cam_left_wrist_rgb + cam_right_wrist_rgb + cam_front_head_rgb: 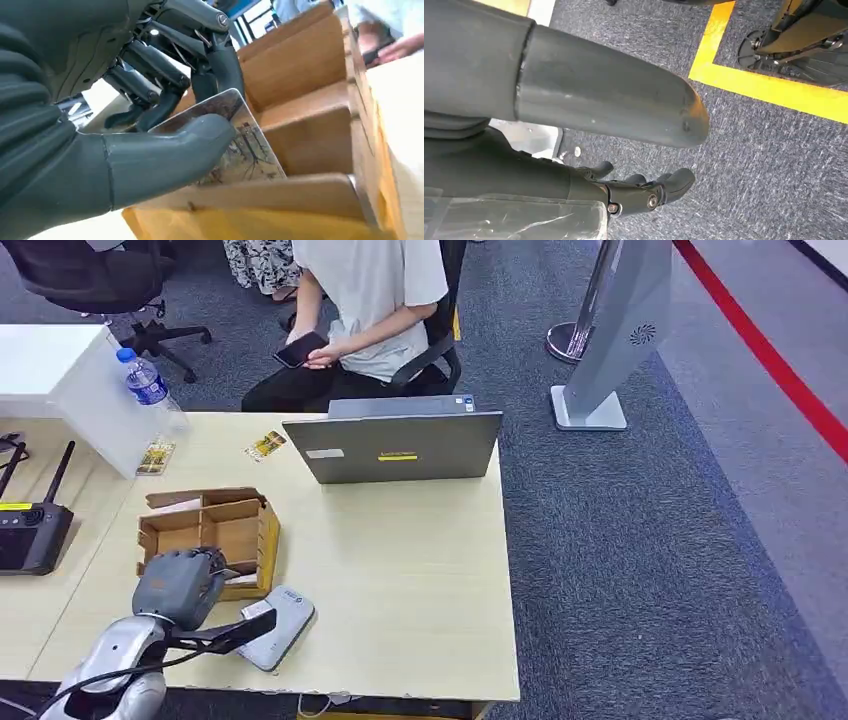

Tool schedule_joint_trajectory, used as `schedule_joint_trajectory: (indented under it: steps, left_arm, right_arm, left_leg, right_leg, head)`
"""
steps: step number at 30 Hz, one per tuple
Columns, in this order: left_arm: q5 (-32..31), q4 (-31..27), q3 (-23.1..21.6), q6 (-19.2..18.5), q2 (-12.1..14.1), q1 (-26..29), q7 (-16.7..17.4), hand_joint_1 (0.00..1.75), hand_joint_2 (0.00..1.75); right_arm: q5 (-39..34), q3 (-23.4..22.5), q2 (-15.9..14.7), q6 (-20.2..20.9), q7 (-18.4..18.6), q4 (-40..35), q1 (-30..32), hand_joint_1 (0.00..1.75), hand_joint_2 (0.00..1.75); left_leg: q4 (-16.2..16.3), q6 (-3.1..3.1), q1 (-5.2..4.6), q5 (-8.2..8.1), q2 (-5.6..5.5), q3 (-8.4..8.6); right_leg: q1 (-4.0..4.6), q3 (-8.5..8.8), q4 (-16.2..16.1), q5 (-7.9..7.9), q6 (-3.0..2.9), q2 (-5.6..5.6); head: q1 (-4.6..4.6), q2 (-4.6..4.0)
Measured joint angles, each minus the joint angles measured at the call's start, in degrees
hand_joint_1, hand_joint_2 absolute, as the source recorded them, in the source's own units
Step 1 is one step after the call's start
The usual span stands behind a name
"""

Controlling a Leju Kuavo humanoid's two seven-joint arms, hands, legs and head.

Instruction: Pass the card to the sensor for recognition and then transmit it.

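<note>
My left hand [183,582] hovers over the near end of a brown cardboard divider box [247,530] on the pale wooden table [400,580]. In the left wrist view the thumb [165,155] and dark fingers [165,85] pinch a printed card [247,150] standing in the box's [310,115] near compartment. A grey-white card sensor [275,627] lies flat on the table just right of my left forearm. My right hand [644,192] hangs over dark carpet, fingers open, holding nothing.
A grey laptop [400,445] stands open at the table's far edge, with a seated person [365,310] holding a phone behind it. A water bottle [148,385], two loose cards [265,446] and a black remote controller [35,530] lie to the left. Grey kiosk stand [615,340] at right.
</note>
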Motion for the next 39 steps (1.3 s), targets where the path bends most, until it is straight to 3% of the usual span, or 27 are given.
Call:
schedule_joint_trajectory:
  steps: [6, 17, 20, 23, 26, 31, 35, 39]
  left_arm:
    - [0.61, -2.45, 0.00, 2.21, -0.24, 0.64, -1.31, 1.75, 1.75]
    - [5.40, -21.30, 0.00, 3.71, 4.57, 3.46, -4.70, 1.75, 1.75]
    - [7.87, -25.79, 0.00, 1.65, 6.21, 1.44, -4.02, 1.75, 1.75]
    - [7.20, -26.03, 0.00, -2.32, 6.25, -4.81, -0.92, 1.75, 1.75]
    - [3.14, -23.58, -0.31, -2.45, 5.64, -12.94, 0.00, 1.75, 1.75]
    - [-4.72, -11.23, -1.81, -0.64, 2.69, -24.78, 1.81, 1.75, 1.75]
    - [-7.32, -1.81, -3.30, -0.59, 0.16, -31.20, 2.27, 1.75, 1.75]
    - [-8.11, 3.69, -4.59, -0.99, -1.26, -34.80, 2.49, 1.75, 1.75]
  right_arm:
    - [-0.55, 0.00, 0.00, -0.22, -0.15, 0.07, 0.04, 0.00, 0.00]
    - [-2.62, 0.00, -0.02, -1.01, -0.96, 0.81, 0.29, 0.00, 0.00]
    - [-3.04, 0.04, -0.02, -0.98, -1.12, 0.96, 0.32, 0.00, 0.00]
    - [-2.30, 0.89, -0.02, -0.75, -1.14, 1.05, 0.18, 0.00, 0.00]
    - [-0.78, 2.14, -0.02, 0.20, -0.72, 1.05, -0.13, 0.00, 0.00]
    - [1.29, 4.81, -0.02, 1.75, 0.65, 0.94, -0.59, 0.00, 0.00]
    - [1.90, 6.14, -0.02, 2.29, 1.33, 0.68, -0.77, 0.00, 0.00]
    - [1.92, 7.02, -0.02, 2.60, 1.42, 0.50, -0.79, 0.00, 0.00]
  left_leg:
    - [0.00, 0.00, 0.00, 0.00, 0.00, 0.00]
    - [0.00, 0.00, 0.01, 0.00, 0.00, -0.01]
    - [0.00, 0.00, 0.00, 0.04, -0.04, 0.00]
    - [0.01, 0.00, 0.01, 0.18, -0.23, -0.03]
    - [0.01, -0.01, 0.00, 0.27, -0.25, -0.04]
    - [0.02, 0.02, 0.00, 0.41, -0.22, -0.04]
    - [0.04, -0.01, 0.00, 0.44, -0.18, -0.04]
    - [0.04, -0.01, 0.00, 0.43, -0.14, -0.05]
  right_leg:
    - [0.00, 0.00, 0.00, 0.00, 0.00, 0.00]
    - [0.01, -0.01, 0.00, -0.01, 0.00, 0.00]
    - [0.01, -0.02, 0.00, 0.00, 0.00, -0.05]
    - [0.01, 0.00, 0.00, 0.07, 0.02, -0.24]
    - [0.01, 0.00, 0.00, 0.17, 0.02, -0.24]
    - [0.00, -0.02, 0.00, 0.36, -0.03, -0.21]
    - [0.00, -0.04, 0.00, 0.40, -0.02, -0.16]
    - [0.00, -0.04, 0.00, 0.40, -0.02, -0.13]
  head:
    - [0.00, 0.00]
    - [0.00, 0.00]
    - [0.02, 0.00]
    - [0.00, 0.00]
    - [0.00, 0.00]
    - [0.04, 0.00]
    - [0.02, 0.00]
    - [0.04, -0.02]
